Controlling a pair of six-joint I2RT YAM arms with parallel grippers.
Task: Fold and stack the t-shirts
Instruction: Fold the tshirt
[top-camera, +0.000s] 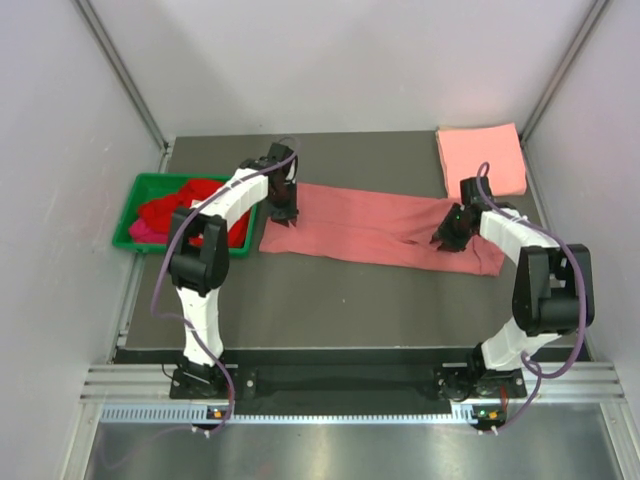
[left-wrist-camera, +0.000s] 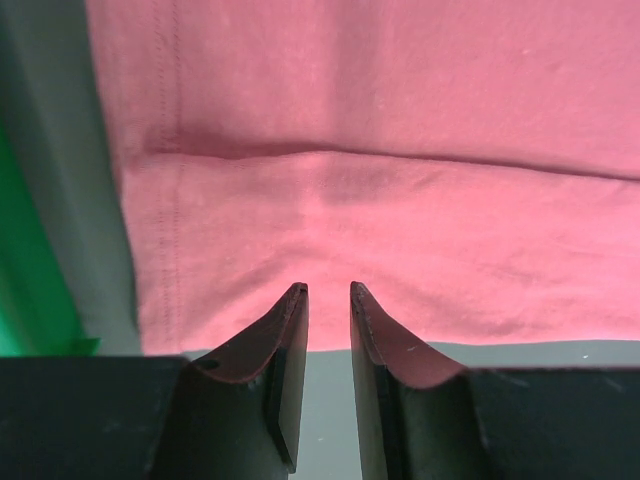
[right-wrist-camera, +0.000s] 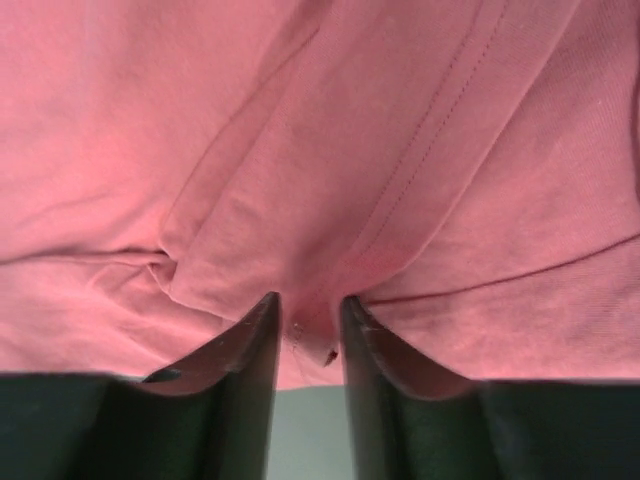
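A dusty rose t-shirt (top-camera: 370, 225) lies folded into a long band across the middle of the dark table. My left gripper (top-camera: 283, 212) is at the band's left end. In the left wrist view its jaws (left-wrist-camera: 328, 288) stand a little apart over the hem (left-wrist-camera: 300, 200), with the cloth's edge and bare table between them. My right gripper (top-camera: 447, 240) is at the band's right end. Its jaws (right-wrist-camera: 308, 298) are open, and a small ridge of the cloth (right-wrist-camera: 400, 200) lies loose between the tips. A salmon pink t-shirt (top-camera: 480, 158) lies folded at the back right.
A green bin (top-camera: 140, 185) at the table's left edge holds crumpled red shirts (top-camera: 190, 205) and a bit of magenta cloth (top-camera: 140, 230); its wall (left-wrist-camera: 30, 290) shows beside the hem. White walls close in the left, back and right.
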